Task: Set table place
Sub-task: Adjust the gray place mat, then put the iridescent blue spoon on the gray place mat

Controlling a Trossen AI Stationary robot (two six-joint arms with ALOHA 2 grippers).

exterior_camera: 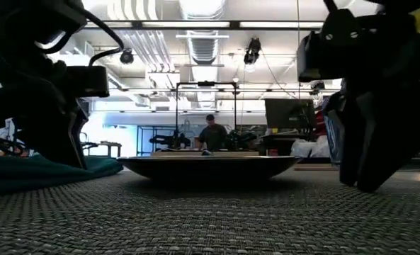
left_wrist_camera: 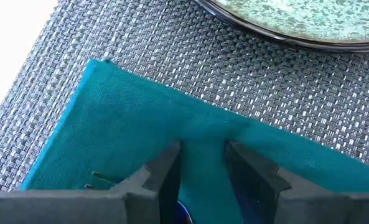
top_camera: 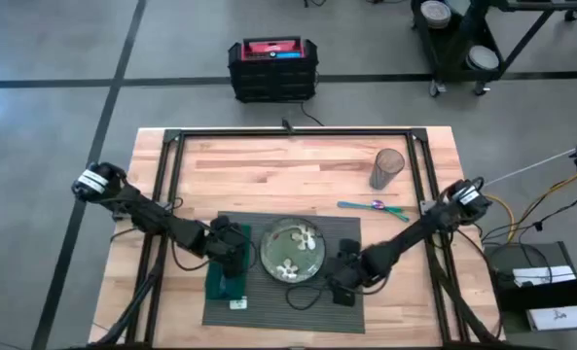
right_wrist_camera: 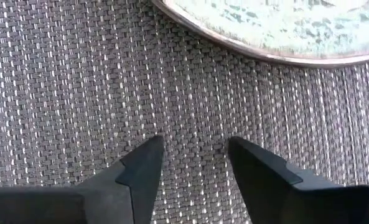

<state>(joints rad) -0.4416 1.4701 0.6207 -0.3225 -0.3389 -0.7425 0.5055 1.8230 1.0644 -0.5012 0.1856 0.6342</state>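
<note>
On the light-wood table lies the dark grey woven placemat. A speckled green plate rests on its middle. A teal-green napkin lies flat on the mat's left part. My left gripper stands open over the napkin, close to it, with the plate's rim beyond. My right gripper stands open low over the bare mat right of the plate, nothing between its fingers. My left gripper's open fingers come down slanting onto the napkin's middle part, one on each side of a strip of flat cloth. I cannot tell whether their tips touch it. The napkin lies flat on the mat.
A glass tumbler stands at the table's far right. Teal and purple cutlery lies on the wood between it and the mat. A black and red case sits on the floor beyond the table. A person stands far off in the room.
</note>
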